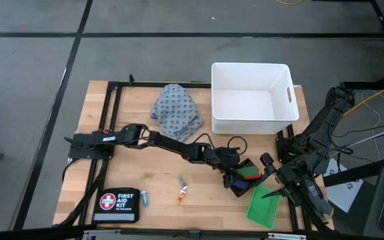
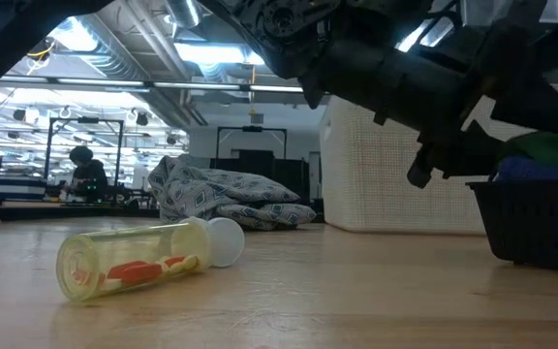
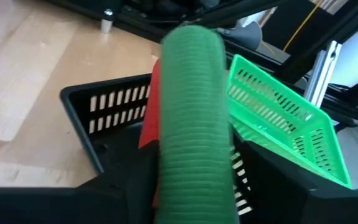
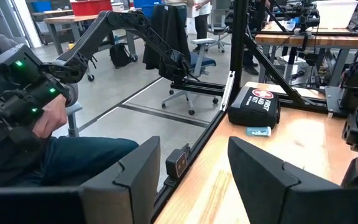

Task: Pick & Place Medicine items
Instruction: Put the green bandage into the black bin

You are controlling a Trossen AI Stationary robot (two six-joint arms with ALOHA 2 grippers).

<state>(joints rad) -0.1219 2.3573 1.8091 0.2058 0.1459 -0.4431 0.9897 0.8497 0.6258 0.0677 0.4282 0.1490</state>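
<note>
Over the black basket (image 1: 243, 181) near the table's right front corner, the left gripper (image 1: 233, 175) is held with a green cylinder (image 3: 194, 124) pinched between its fingers. The cylinder is seen lengthwise in the left wrist view, with a red block (image 3: 152, 112) lying in the basket below it. A green basket (image 1: 264, 207) sits just beside the black one, closer to the table edge.

The cylinder could be dropped badly from here. If it is let go while over the black basket's rim or the gap between the two baskets, it may roll onto the wooden table (image 1: 132, 167) or off the front edge. Which basket it is meant for cannot be told.

The right gripper (image 4: 191, 174) waits at the right side of the table, its fingers partly open and empty.

Only the high view shows the whole layout: a white bin (image 1: 251, 98), a grey cloth (image 1: 176, 111), a first-aid pouch (image 1: 117, 204), a pale teal vial (image 1: 145, 197) beside it, and an orange-and-white tube (image 1: 182, 193) lying well apart from the baskets. The low view alone shows that tube (image 2: 143, 258) up close, lying on its side. A blue item is seen at the black basket's top there. A seated person (image 4: 36, 130) is visible in the right wrist view.
</note>
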